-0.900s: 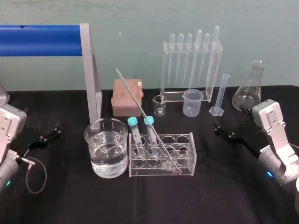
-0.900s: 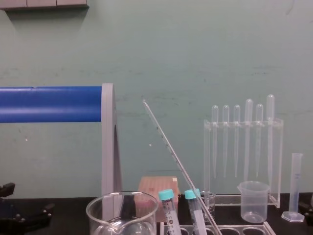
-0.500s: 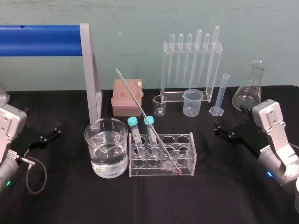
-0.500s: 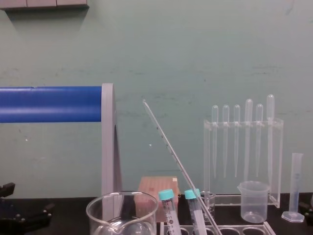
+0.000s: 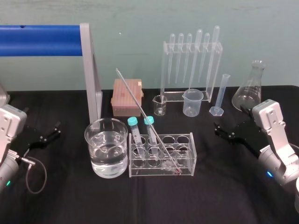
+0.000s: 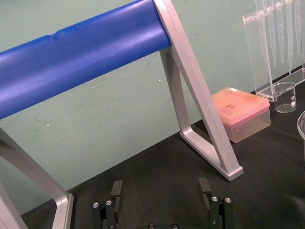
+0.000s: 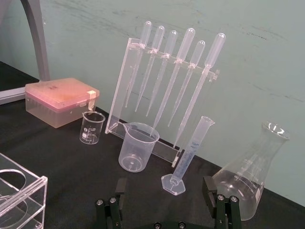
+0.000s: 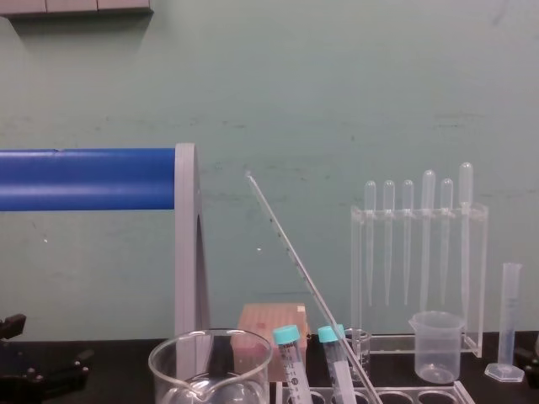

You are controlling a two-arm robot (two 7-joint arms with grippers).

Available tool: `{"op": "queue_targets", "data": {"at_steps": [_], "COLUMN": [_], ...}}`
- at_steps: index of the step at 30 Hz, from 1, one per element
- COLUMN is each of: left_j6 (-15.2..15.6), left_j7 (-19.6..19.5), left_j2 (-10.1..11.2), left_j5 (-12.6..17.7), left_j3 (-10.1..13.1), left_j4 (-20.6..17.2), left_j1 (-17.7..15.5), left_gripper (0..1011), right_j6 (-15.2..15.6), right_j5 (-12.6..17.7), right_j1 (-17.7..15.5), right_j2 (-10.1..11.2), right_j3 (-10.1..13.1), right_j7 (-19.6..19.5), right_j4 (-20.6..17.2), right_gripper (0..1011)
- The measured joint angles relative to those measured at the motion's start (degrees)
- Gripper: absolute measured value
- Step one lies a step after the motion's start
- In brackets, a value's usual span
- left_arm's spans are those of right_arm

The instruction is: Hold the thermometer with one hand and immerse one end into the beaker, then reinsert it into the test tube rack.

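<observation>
Item: thermometer (image 5: pixel 135 100), a very long, thin clear glass rod with tiny dark graduation marks.
- It is standing in the low clear test tube rack (image 5: pixel 186 138) at mid-bench, with its lower end reaching down toward the rack's front right part.
- Its stem is leaning steeply back and to the left, past two teal-capped tubes (image 5: pixel 133 122), and its free top is rising well above the vessels around it.
- In the chest view the rod (image 8: pixel 291 252) is slanting up against the green wall.
- Handling, as I judge it: light, stiff, smooth and slippery, and brittle. A hard squeeze or a sideways knock against the rack could snap it.
- The best hold looks to be the bare upper stem, above the tube caps. It wants pinching gently and squarely, then drawing out along the rod's own lean.

Item: wide clear glass beaker (image 5: pixel 91 144), part filled with clear liquid. It is sitting just beside the rack, on the rack's left.

Item: left gripper (image 5: pixel 57 129), black and two-fingered.
- It is lying low over the black-covered bench (image 5: pixel 149 200) at the far left, well apart from the beaker.
- Its fingers (image 6: pixel 116 191) are standing wide apart, holding and touching nothing.

Item: right gripper (image 5: pixel 217 129), of the same make.
- It is hovering low to the right of the rack, well apart from it and nearer the thermometer's foot than its top.
- Its fingers (image 7: pixel 208 186) are likewise spread and empty.
</observation>
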Motion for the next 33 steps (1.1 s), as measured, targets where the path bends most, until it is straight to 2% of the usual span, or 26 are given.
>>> {"op": "queue_targets", "data": {"at_steps": [26, 28, 30, 33], "left_j6": [0.00, 0.00, 0.00, 0.00], "left_j7": [0.00, 0.00, 0.00, 0.00], "left_j2": [0.00, 0.00, 0.00, 0.00], "left_j5": [0.00, 0.00, 0.00, 0.00], "left_j3": [0.00, 0.00, 0.00, 0.00], "left_j4": [0.00, 0.00, 0.00, 0.00], "left_j1": [0.00, 0.00, 0.00, 0.00], "left_gripper": [1008, 1008, 1008, 1008], "right_j6": [0.00, 0.31, 1.15, 3.01], "right_j5": [0.00, 0.30, 1.67, 5.95], "right_j1": [0.00, -0.29, -0.71, -1.38], "right_j2": [0.00, 0.33, 0.95, 2.02], "right_j3": [0.02, 0.50, 1.26, 2.87], "right_j7": [0.01, 0.92, 2.97, 7.48], "right_j4": [0.00, -0.65, -2.01, -4.49], "right_gripper": [1003, 1003, 1003, 1003]}}
